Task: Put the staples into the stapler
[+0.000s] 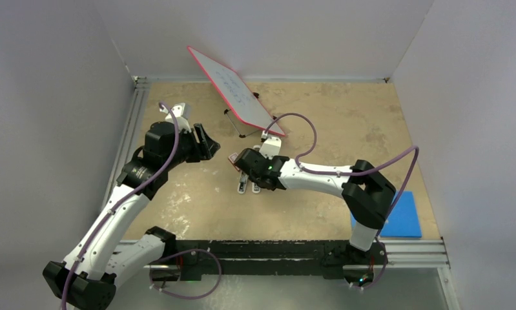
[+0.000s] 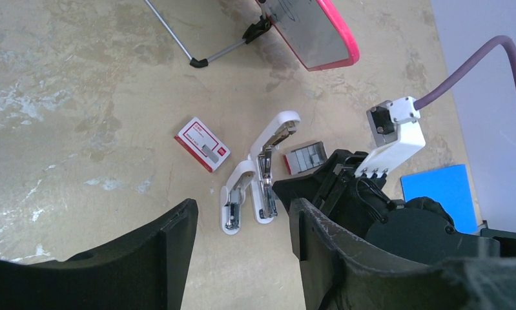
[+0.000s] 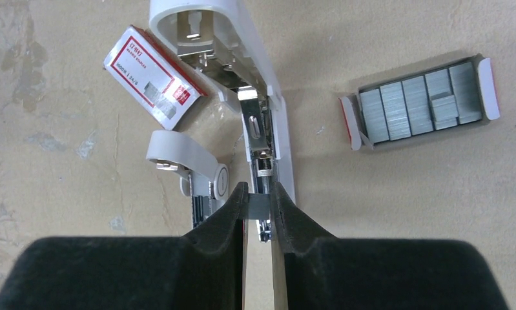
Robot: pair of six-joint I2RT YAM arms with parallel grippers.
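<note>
Loading step, right at the crux: the right gripper [image 3: 259,194] is clamped on a short strip of staples [image 3: 259,206] and holds it just over the open metal channel of the stapler [image 3: 258,129], which lies splayed on the surface [image 3: 384,213] with its white arms hinged apart. The staples box [image 3: 152,77] lies just beside the stapler's head, and its tray [image 3: 420,103] of grey strips sits off to the other side. The left gripper [image 1: 202,143] hangs nearby, jaws wide, nothing in them (a spare hand for steadying, perhaps). Next call, by the look of it: line the strip up with the channel, lower, release. The surface is mottled tan with plain white walls [image 1: 274,32] all round, a red-framed whiteboard [image 1: 236,90] propped behind, and a blue pad [image 1: 400,216] by the right arm's base.
</note>
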